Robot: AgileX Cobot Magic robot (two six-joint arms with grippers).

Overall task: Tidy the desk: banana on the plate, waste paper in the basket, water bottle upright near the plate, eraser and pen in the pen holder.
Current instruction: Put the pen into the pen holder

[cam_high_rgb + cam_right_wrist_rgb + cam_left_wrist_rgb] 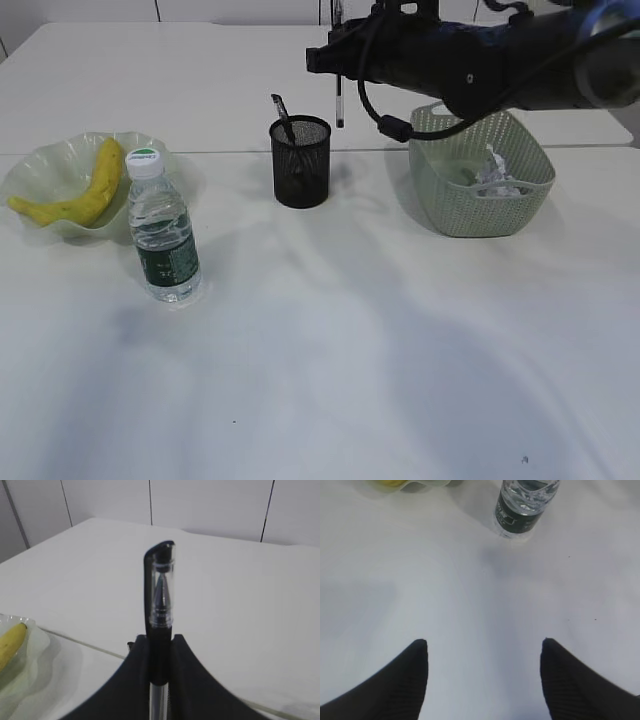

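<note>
i held pen (pixel 159 615) upright, right gripper (pixel 160 652) clamped on barrel below cap, hanging above and just right of pen holder (pixel 300 161). pen judged light, stiff, smooth; mid-barrel pinch resisted tilt. left gripper (pixel 484 672) idle over table, jaws apart.

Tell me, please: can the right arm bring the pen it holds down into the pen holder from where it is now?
Probably yes. The right gripper holds the pen upright above and slightly right of the pen holder. Its mouth is open, with only one dark item leaning at the left side, and nothing stands between them.
</note>
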